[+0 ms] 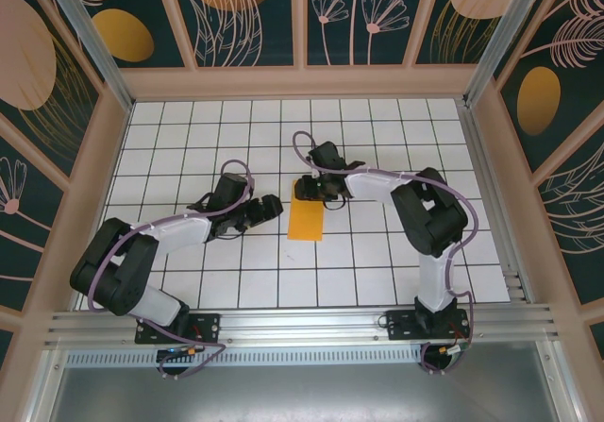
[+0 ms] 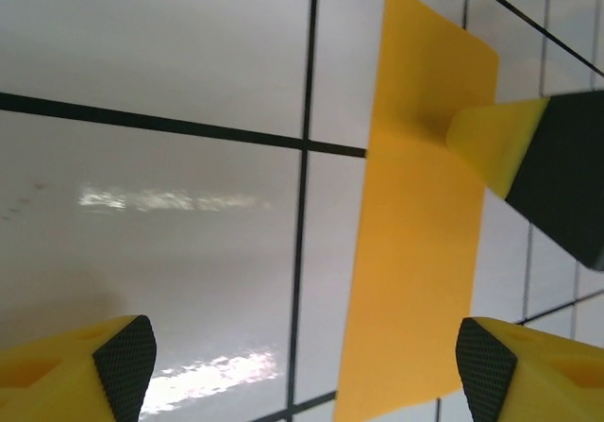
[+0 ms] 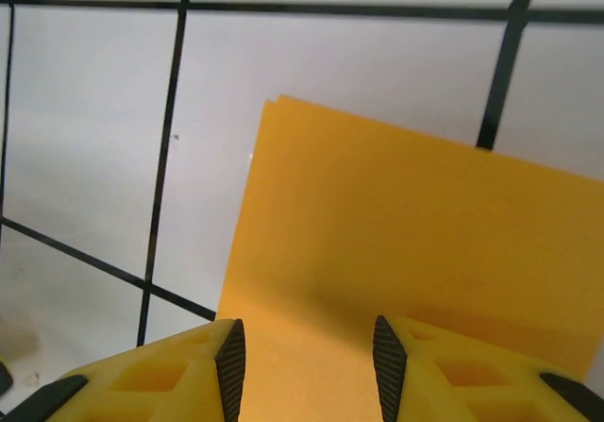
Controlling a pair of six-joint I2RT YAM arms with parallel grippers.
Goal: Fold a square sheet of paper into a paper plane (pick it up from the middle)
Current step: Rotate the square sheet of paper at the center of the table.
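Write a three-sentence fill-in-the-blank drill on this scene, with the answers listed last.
1. The orange sheet of paper lies flat on a white table ruled with a black ____ of lines.
2. The left gripper hangs beside the paper with its jaws ____.
3. Seen from the arm bases, the right gripper touches the paper at its ____ end.

Missing words: grid; open; far
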